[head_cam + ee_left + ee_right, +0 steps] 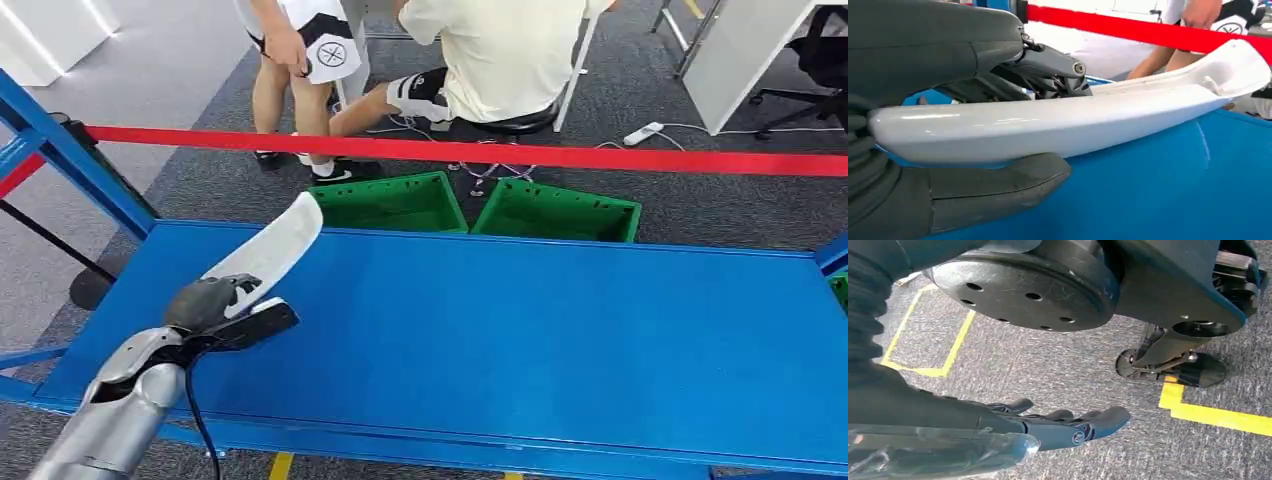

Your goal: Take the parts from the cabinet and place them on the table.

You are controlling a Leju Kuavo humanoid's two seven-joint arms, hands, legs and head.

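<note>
Already our left hand (215,305) pinches the white part (275,250) at its near end, far tip jutting forward above the blue surface (520,330). It looks light, stiff, glossy, likely slippery. Our right hand (1068,427) hangs flat, holding nothing.

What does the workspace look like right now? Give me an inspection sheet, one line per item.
Surface: blue table, nothing lying on it.
Job's things: one long white part, held over the table's left end.
Clutter: nothing seen on the table.
Hands: left hand grips the white part; right hand hangs over the carpet, fingers extended, holding nothing.
Cables: black cable along the left arm; white cables on the floor beyond.
Surroundings: red barrier, two green bins, two people behind.
</note>
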